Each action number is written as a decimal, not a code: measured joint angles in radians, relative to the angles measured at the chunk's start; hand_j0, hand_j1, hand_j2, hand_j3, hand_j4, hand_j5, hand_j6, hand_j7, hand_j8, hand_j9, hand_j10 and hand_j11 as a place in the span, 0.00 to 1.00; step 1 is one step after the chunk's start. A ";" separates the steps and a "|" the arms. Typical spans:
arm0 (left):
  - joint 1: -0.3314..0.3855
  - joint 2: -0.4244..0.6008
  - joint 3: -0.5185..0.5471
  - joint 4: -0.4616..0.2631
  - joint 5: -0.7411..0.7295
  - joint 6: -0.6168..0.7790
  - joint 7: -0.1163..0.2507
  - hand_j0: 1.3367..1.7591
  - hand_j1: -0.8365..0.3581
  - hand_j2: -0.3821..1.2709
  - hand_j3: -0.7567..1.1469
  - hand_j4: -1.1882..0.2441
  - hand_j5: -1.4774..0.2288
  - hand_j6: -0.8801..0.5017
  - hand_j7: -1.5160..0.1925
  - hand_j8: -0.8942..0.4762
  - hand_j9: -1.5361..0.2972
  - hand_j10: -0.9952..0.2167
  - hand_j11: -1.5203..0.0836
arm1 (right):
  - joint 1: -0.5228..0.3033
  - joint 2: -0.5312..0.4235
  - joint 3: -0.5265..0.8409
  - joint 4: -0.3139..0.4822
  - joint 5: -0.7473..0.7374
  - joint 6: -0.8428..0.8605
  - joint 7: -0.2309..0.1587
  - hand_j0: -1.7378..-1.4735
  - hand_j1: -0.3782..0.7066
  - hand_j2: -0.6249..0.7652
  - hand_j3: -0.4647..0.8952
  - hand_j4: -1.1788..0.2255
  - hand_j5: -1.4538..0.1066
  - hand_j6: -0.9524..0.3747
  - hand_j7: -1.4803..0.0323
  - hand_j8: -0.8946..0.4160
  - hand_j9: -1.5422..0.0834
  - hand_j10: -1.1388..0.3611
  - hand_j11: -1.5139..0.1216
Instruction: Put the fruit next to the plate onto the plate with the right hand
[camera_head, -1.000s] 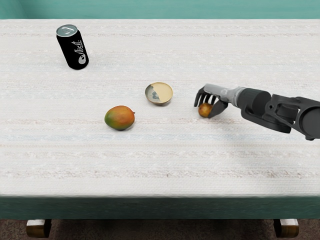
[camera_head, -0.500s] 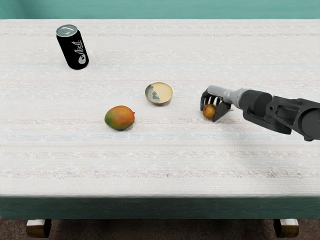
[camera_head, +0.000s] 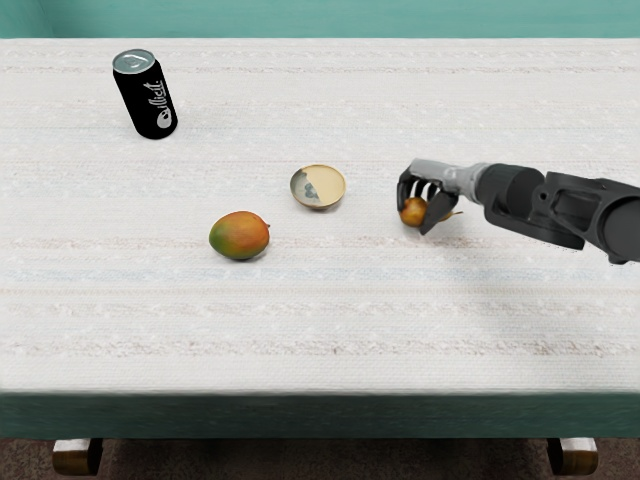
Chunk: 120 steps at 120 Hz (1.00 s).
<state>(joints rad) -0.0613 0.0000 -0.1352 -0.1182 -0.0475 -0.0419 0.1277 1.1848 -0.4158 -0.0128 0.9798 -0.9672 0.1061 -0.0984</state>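
Note:
A small orange fruit (camera_head: 412, 211) sits inside the curled fingers of my right hand (camera_head: 418, 200), whose dark arm comes in from the right edge. Hand and fruit hover slightly above the white table (camera_head: 320, 300), to the right of the small tan plate (camera_head: 318, 187). A gap of bare table separates the hand from the plate's rim. The plate lies flat near the table's middle, with only a grey-blue pattern showing inside it. My left arm does not show.
A larger red-green mango (camera_head: 239, 235) lies left and in front of the plate. A black soda can (camera_head: 145, 94) stands upright at the far left back. The table's front edge runs along the bottom.
My right hand closed around the small fruit and rose a little, shifting slightly toward the back of the table. Plate, mango and can stayed still.

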 joint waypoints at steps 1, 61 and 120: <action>0.000 0.000 0.000 0.000 0.000 0.000 0.000 0.76 0.99 0.23 0.40 0.83 0.87 0.64 0.89 0.65 0.84 0.82 0.95 | 0.002 0.000 0.000 0.000 0.003 0.002 0.000 0.34 0.61 0.64 0.34 0.30 0.25 0.32 0.30 0.30 0.29 0.35 0.25; 0.000 0.000 0.000 0.000 0.000 0.000 0.000 0.76 0.99 0.23 0.40 0.83 0.87 0.64 0.89 0.65 0.84 0.82 0.95 | 0.138 0.129 0.006 -0.068 0.146 0.056 -0.008 0.32 0.66 0.69 0.34 0.31 0.23 0.35 0.30 0.33 0.28 0.38 0.25; 0.000 0.000 0.000 0.000 0.000 0.000 0.000 0.76 0.99 0.23 0.40 0.83 0.87 0.64 0.89 0.65 0.84 0.82 0.95 | 0.145 0.351 0.023 -0.321 0.165 0.051 -0.002 0.32 0.63 0.66 0.34 0.30 0.24 0.33 0.30 0.31 0.28 0.36 0.25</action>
<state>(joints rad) -0.0614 0.0000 -0.1351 -0.1182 -0.0475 -0.0418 0.1277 1.3299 -0.0648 0.0105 0.6587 -0.8021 0.1567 -0.1008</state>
